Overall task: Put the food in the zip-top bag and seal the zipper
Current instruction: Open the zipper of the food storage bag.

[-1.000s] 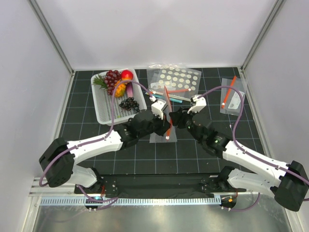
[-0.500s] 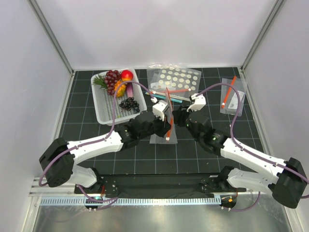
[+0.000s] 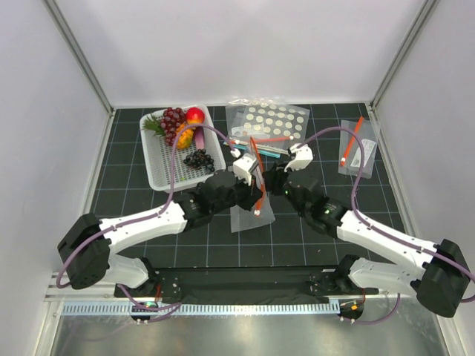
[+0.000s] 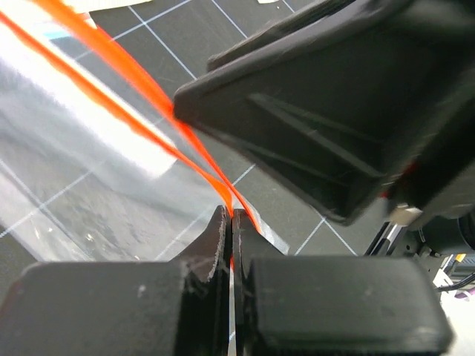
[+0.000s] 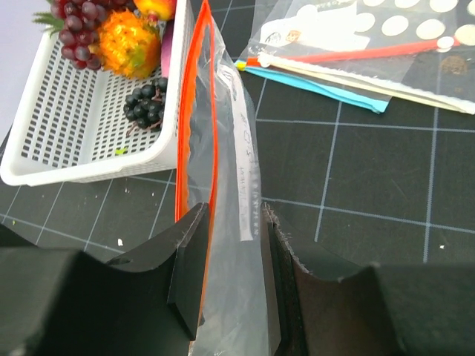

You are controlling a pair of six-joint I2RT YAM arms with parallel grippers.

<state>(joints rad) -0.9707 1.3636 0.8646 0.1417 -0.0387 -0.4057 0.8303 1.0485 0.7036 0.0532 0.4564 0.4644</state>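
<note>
Two claws: the left claw point(image 4: 230, 219) and the right claw point(image 5: 231, 219). One white basket point(image 3: 154, 169) holds several toy foods, among them one reddish grape bunch point(image 3: 173, 122), one dark grape bunch point(image 3: 199, 159), one apple point(image 3: 194, 115) and one yellow-orange fruit. Three clear bags can be counted: the zip-top bag point(image 3: 249, 213), a white-dotted bag point(image 3: 276, 119) and a labelled bag point(image 3: 361, 153).

left arm point(image 3: 141, 220), right arm point(image 3: 386, 241): white links, black joints; cables point(image 3: 173, 167): purple; fingers point(image 4: 208, 256): matte black
</note>
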